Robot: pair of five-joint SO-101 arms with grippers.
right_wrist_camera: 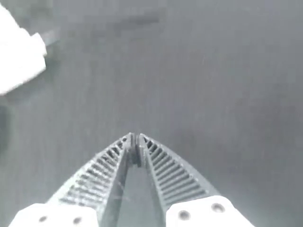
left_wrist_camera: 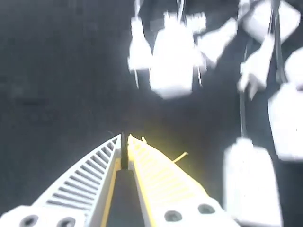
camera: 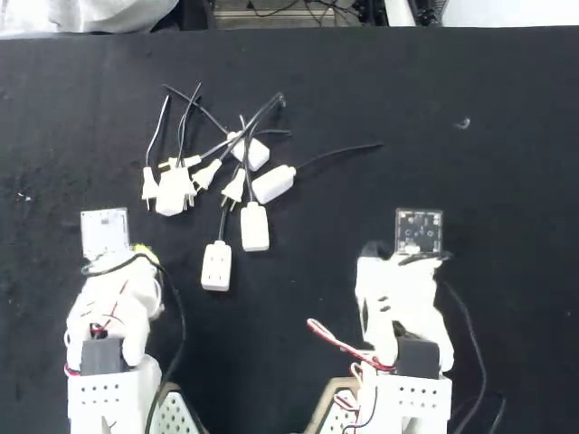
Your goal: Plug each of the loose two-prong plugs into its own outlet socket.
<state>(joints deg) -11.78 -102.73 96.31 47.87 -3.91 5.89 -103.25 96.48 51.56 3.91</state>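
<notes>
Several white two-prong plugs and outlet sockets with black cables lie in a tangled cluster [camera: 217, 181] at the table's middle left. One socket [camera: 217, 265] lies nearest the arms, another socket [camera: 254, 226] just beyond it. My left gripper [camera: 140, 250] sits low at the near left, shut and holding nothing, short of a socket [left_wrist_camera: 173, 61] and a plug [left_wrist_camera: 137, 47]. In its wrist view the tips [left_wrist_camera: 124, 138] meet. My right gripper [camera: 371, 250] rests at the near right over bare mat, shut and holding nothing [right_wrist_camera: 135, 137]. A white socket [right_wrist_camera: 19, 61] lies far off to its side.
The black mat [camera: 470, 181] covers the whole table. The right half holds only a cable end [camera: 353, 149] and a small speck [camera: 463, 123]. Both arm bases stand at the near edge.
</notes>
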